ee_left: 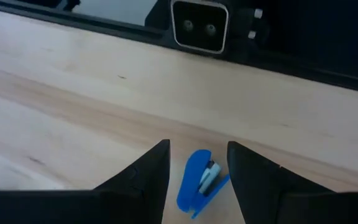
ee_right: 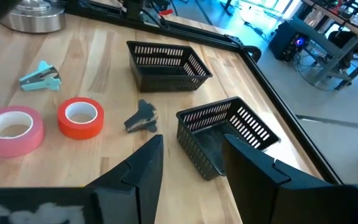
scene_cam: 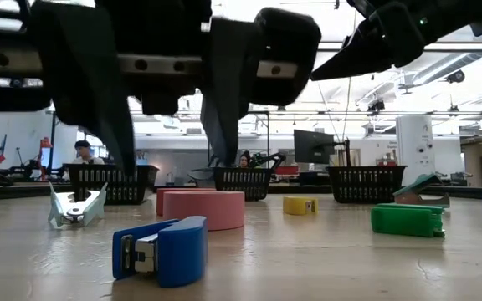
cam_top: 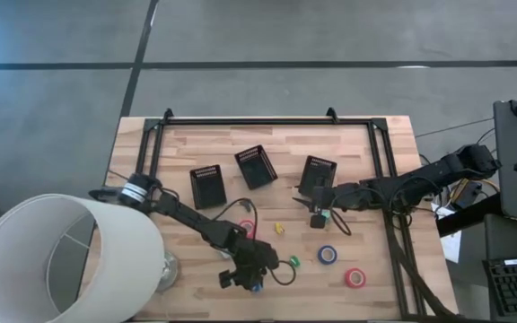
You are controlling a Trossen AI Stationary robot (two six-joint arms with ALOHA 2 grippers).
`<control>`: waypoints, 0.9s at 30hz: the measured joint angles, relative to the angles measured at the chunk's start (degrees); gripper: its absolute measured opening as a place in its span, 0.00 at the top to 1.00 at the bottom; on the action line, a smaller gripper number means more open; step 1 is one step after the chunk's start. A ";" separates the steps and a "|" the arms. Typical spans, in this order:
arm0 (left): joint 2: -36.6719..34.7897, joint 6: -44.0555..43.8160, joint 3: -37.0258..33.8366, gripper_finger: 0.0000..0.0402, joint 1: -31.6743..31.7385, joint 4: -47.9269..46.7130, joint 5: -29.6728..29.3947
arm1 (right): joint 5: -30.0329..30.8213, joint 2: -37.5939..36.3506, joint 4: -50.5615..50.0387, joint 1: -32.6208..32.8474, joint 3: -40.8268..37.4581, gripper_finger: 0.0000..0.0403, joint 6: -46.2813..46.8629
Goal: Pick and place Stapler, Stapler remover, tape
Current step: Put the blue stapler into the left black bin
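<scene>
Two dark arms are working over the wooden table (cam_top: 366, 144) in the high view: the left gripper (cam_top: 251, 280) is hanging at about 6 o'clock near the front edge, directly above a blue stapler (cam_top: 255, 288), while the right gripper (cam_top: 317, 213) is hovering at the front of the rightmost of three black mesh bins (cam_top: 317, 174). A blue tape roll (cam_top: 328, 255) and a red tape roll (cam_top: 355, 277) are lying toward 4 o'clock.

At table height in the low view, the blue stapler (scene_cam: 161, 251) is lying on its side, its long axis pointing roughly toward the camera, with the left gripper's fingers (scene_cam: 86, 88) spread wide just above it and holding nothing. A pink tape roll (scene_cam: 203, 208) is lying flat behind it.

Seen from the left wrist, the stapler (ee_left: 199, 182) is lying between the parted fingers (ee_left: 148, 174), untouched, its long axis running slantwise between them.

Seen from the right wrist, the fingers (ee_right: 145, 163) are standing apart and empty beside a mesh bin (ee_right: 225, 135), with a grey staple remover (ee_right: 142, 118) near it.
</scene>
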 joint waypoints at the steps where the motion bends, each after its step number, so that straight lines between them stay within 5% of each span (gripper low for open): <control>1: 0.62 0.00 0.00 0.59 0.03 0.72 0.68 | 0.01 0.00 -0.02 0.01 0.00 0.61 0.07; 27: 3.03 -1.52 0.00 0.60 2.51 -1.68 2.62 | 0.02 0.00 -0.73 0.01 -0.04 0.64 -0.03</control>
